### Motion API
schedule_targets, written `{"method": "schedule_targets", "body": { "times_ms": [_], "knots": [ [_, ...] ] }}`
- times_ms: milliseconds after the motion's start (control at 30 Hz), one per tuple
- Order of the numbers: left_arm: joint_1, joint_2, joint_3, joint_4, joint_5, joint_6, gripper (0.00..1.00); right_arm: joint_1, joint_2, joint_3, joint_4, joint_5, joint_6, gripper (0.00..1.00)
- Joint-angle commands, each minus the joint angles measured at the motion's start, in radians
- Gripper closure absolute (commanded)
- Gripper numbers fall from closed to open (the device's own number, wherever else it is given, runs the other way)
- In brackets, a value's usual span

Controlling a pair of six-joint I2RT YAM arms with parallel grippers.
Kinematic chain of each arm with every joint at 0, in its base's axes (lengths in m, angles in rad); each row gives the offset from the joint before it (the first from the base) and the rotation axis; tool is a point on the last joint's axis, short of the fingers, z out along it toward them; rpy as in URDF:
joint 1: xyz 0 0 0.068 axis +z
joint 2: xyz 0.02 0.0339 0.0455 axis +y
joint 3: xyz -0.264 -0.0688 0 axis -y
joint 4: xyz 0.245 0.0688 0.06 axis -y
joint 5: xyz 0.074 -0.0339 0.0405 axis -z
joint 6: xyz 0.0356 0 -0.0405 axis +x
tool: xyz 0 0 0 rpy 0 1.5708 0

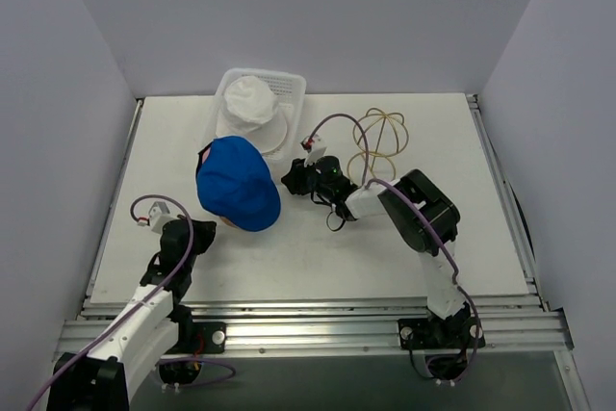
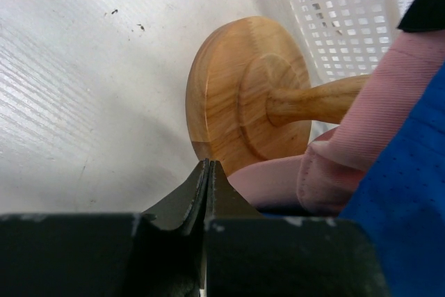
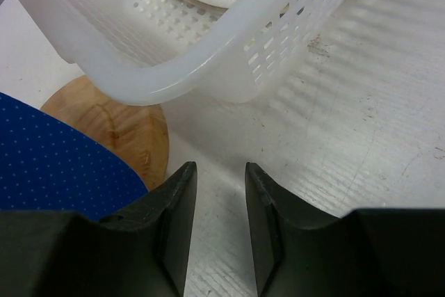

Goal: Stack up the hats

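The royal blue fabric cap (image 1: 238,183) sits over the pink fabric cap (image 2: 375,102) on a round-based wooden stand (image 2: 229,95), just beside the near edge of the white plastic mesh basket (image 3: 208,67). The off-white floppy hat (image 1: 252,101) lies in that basket. The left gripper (image 2: 208,165) has its jaws pressed together, empty, near the stand's base. The right gripper (image 3: 220,168) has its jaws apart, holding nothing, over bare white table (image 1: 481,218) between the blue cap's brim and the basket's corner. A gold wire dome frame (image 1: 377,139) stands behind it to the right.
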Motion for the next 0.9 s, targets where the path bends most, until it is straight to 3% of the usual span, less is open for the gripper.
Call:
{"method": "schedule_targets", "body": {
  "times_ms": [0,233,867],
  "knots": [
    [0.005,0.041,0.035,0.085,0.007,0.000,0.98,-0.004,0.035,0.030,0.062,-0.024,-0.037,0.70],
    [0.006,0.081,0.033,0.126,0.029,-0.009,0.98,-0.004,0.092,0.080,0.056,-0.050,-0.043,0.79],
    [0.006,0.132,0.007,0.191,0.015,-0.021,0.98,0.050,0.067,-0.005,0.216,-0.124,-0.054,0.78]
  ]
}}
